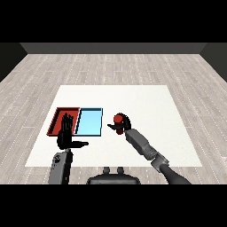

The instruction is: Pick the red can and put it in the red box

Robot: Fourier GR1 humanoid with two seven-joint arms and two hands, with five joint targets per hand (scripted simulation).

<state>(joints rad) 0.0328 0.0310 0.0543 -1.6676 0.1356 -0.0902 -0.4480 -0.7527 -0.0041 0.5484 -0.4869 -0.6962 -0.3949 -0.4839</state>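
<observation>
The red can [118, 119] stands upright on the white table [146, 106], just right of the light blue tray [90, 121]. My right hand [123, 124] is curled round the can from its right and near side, partly hiding it. The red tray [58, 116] lies at the left, side by side with the blue one. Over the red tray's near right part my left hand [66, 134] is held with fingers straight and thumb out to the right, holding nothing and covering part of the tray.
The two trays sit together on the left half of the table. Grey plank floor surrounds the table on all sides. The right forearm [142, 146] slants in from the lower right.
</observation>
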